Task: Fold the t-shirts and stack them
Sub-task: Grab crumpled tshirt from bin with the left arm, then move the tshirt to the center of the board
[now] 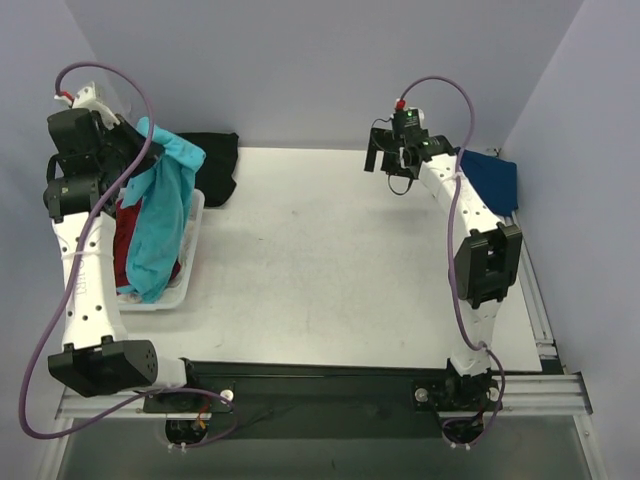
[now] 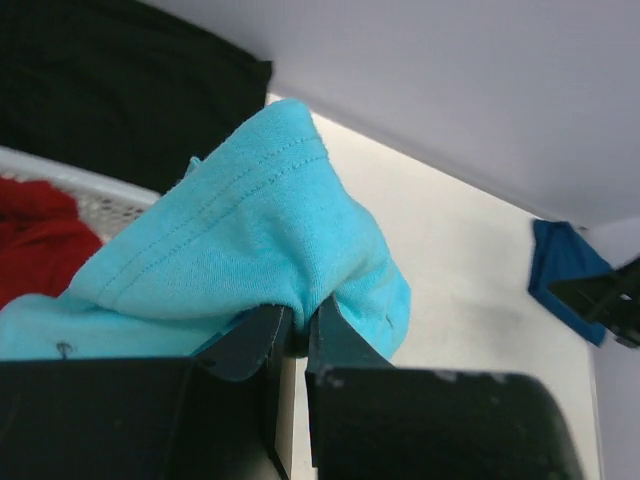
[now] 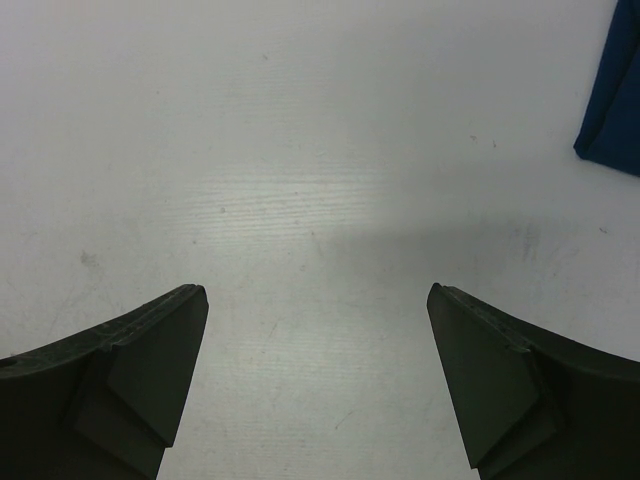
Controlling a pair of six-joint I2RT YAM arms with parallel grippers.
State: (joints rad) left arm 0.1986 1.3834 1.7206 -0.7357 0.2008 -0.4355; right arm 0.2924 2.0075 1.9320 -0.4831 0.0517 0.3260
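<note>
Over the basket (image 1: 170, 297), the turquoise t-shirt (image 1: 160, 220) is pinched in the left gripper (image 2: 300, 318); the right gripper (image 3: 315, 385) is spread wide, empty. The pinch may be lost if hanging cloth is snagged on the rim.

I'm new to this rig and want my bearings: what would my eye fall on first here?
The turquoise t-shirt, pinched in the left tool, hangs over the white basket at the left edge of the table, with the red t-shirt in the basket beneath. At the far right, the right tool hovers wide open above bare table, beside the navy t-shirt.
</note>
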